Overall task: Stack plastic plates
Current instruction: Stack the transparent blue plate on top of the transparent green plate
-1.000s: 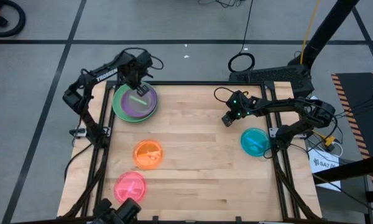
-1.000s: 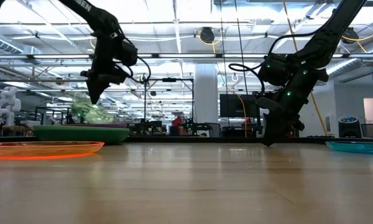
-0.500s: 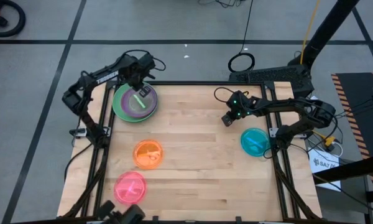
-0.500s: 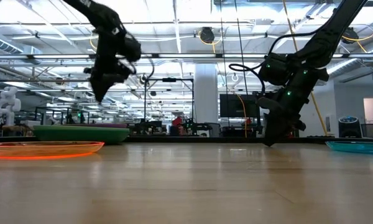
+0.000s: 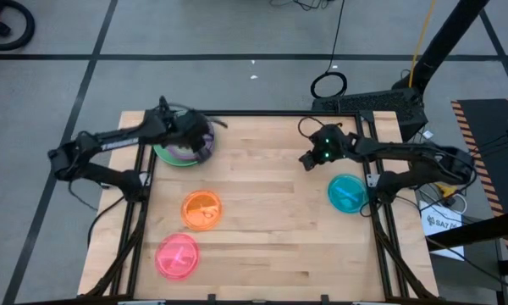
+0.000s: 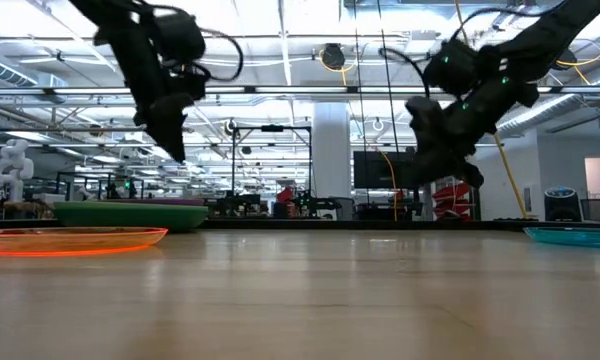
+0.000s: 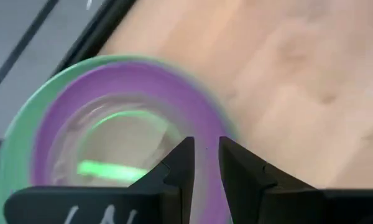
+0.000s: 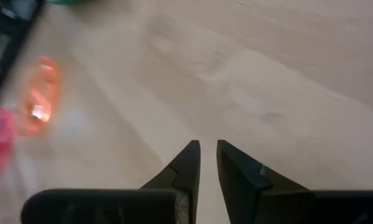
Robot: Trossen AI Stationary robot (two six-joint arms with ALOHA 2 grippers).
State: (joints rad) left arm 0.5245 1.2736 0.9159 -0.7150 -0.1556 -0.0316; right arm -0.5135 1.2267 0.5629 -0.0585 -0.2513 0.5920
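Note:
A stack of plates point(image 5: 176, 152) sits near the table's far left corner: a light green rim point(image 7: 25, 134), a purple plate point(image 7: 62, 102) and a translucent lime plate point(image 7: 121, 134) on top. My left gripper point(image 5: 200, 141) point(image 7: 206, 149) hovers partly open over the stack's right rim, touching nothing. Orange point(image 5: 201, 208), pink point(image 5: 177, 254) and teal point(image 5: 348, 192) plates lie flat and apart on the table. My right gripper point(image 5: 307, 160) point(image 8: 208, 152) is slightly open, raised above bare wood left of the teal plate.
Bare wood point(image 5: 262, 220) fills the table's middle and near right. In the low view the orange plate point(image 6: 70, 238) lies near left, the stack point(image 6: 130, 213) behind it, the teal plate point(image 6: 575, 235) at the right. Cables and a black frame point(image 5: 364, 103) lie beyond the far edge.
The lime plate, tilted under my left gripper a second ago, has dropped flat onto the purple plate. My left arm has swung toward the table's left and near side and now reaches the stack from the left. My right gripper has risen clear of the table.

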